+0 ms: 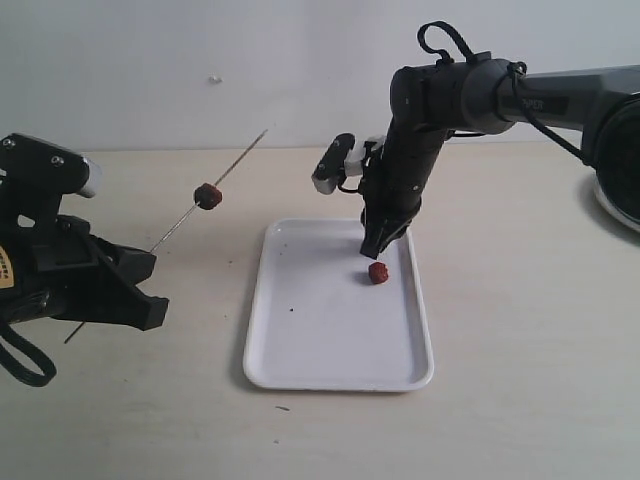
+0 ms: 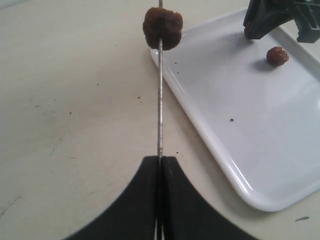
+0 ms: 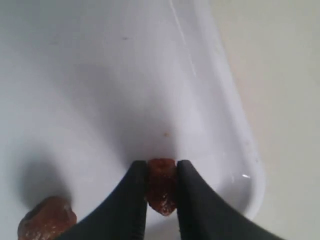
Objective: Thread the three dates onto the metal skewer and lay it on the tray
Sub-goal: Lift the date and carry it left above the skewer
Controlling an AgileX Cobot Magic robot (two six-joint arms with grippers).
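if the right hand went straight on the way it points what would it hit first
Probably the tray: the right hand points steeply down at it, and the date pinched in it would touch first. Depth is unclear.

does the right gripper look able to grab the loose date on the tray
Probably not: the right gripper is shut on the other date, though the loose date lies uncovered on the tray.

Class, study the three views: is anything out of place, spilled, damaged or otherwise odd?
Nothing stands out. One date sits on the skewer, the right gripper pinches another, the third lies on the tray. Only a tiny dark speck marks the tray.
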